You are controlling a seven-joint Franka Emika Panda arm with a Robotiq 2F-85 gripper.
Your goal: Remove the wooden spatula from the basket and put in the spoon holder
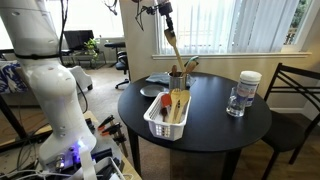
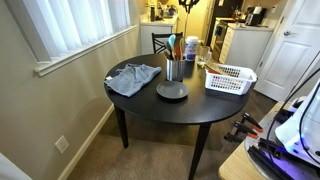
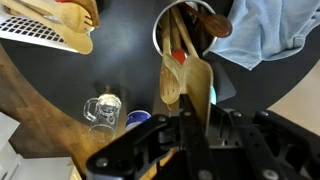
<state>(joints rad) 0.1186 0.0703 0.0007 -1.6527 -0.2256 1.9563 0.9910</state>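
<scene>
**A:** What is the gripper doing?

**B:** The gripper (image 1: 166, 12) is clamped on the wide end of the wooden spatula (image 1: 172, 45). The spatula hangs clear of the basket (image 1: 152, 117), with its narrow end over the spoon holder (image 1: 177, 80).

**A:** So how far along is it?

**B:** I'd say the removal is done. Lowering the spatula in and letting go are left. I can't tell whether the tip has passed the rim.

**A:** And the spatula itself?

**B:** It's pale, flat and slim, and slightly tilted. The other utensils (image 3: 195, 20) crowd the holder.

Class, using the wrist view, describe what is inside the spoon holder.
Several wooden utensils stand inside the spoon holder. The wooden spatula overlaps its opening, hiding the bottom.
</scene>
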